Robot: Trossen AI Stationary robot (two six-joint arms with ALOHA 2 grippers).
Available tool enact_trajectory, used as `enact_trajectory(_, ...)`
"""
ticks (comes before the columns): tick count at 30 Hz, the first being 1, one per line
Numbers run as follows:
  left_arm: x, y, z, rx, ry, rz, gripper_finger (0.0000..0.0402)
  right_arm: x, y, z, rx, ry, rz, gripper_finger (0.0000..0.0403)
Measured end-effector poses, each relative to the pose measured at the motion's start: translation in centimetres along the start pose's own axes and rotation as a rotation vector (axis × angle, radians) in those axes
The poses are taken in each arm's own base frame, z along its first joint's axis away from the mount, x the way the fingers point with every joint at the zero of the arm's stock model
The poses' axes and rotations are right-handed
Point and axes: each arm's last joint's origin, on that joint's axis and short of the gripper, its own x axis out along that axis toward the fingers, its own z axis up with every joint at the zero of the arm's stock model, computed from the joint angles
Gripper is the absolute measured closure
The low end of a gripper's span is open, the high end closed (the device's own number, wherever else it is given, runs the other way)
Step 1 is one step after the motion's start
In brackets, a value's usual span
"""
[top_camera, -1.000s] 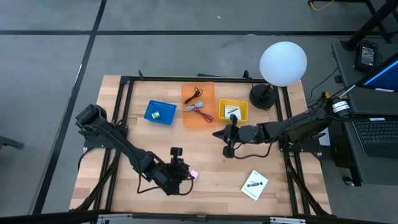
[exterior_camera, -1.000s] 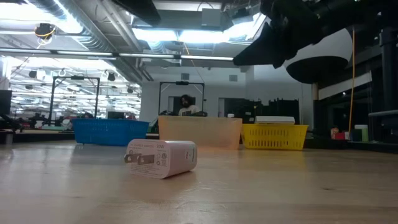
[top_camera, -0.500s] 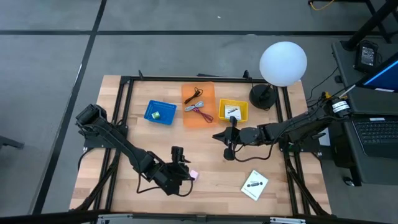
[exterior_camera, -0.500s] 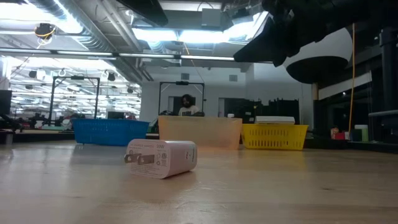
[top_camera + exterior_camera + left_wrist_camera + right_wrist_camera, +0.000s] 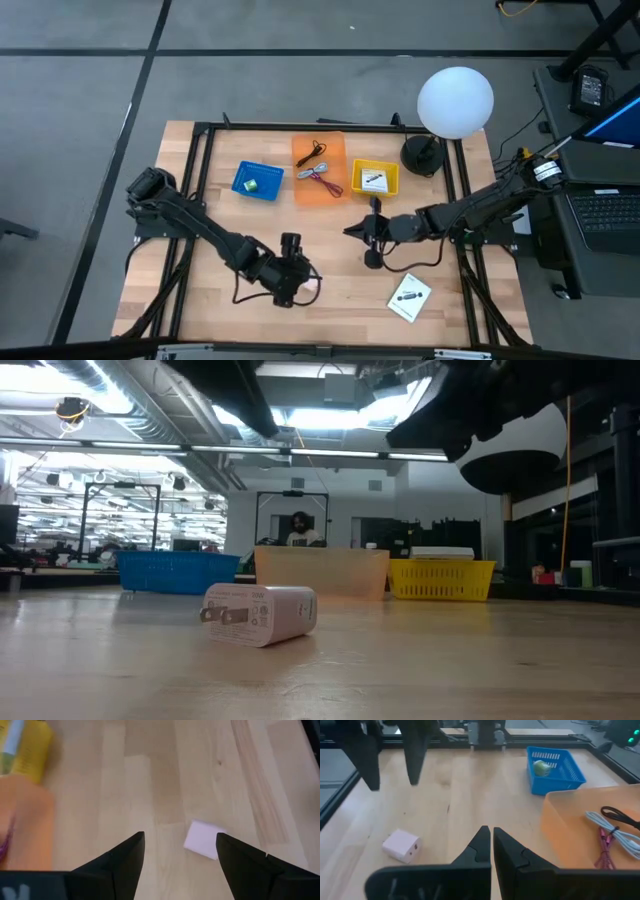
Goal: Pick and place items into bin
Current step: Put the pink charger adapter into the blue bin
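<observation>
Since a second ago the left gripper (image 5: 180, 852) has spread wide and slid over the small white plug-in charger block (image 5: 202, 839) lying on the wooden table (image 5: 340, 290). Right gripper (image 5: 492, 840) hovers mid-table, fingers pressed together, nothing in them.

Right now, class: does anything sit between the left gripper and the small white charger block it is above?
Nothing visible does. The left gripper hangs open over the white charger block, which lies alone on the bare wooden table just ahead of the fingers.
</observation>
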Motion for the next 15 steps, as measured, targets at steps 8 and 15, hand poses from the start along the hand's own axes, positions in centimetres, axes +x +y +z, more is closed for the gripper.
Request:
enact_trajectory(8, 4.9, -0.6, -0.6, 0.118, 0.099, -0.153, 0.0162, -0.4, 1.0, -0.2, -0.011, 0.001, 0.036, 0.0399)
enact_trajectory(15, 6.9, -0.4, -1.3, 0.123, 0.164, -0.200, 0.0162, -0.7, 1.7, -0.3, -0.021, 0.001, 0.062, 0.0399)
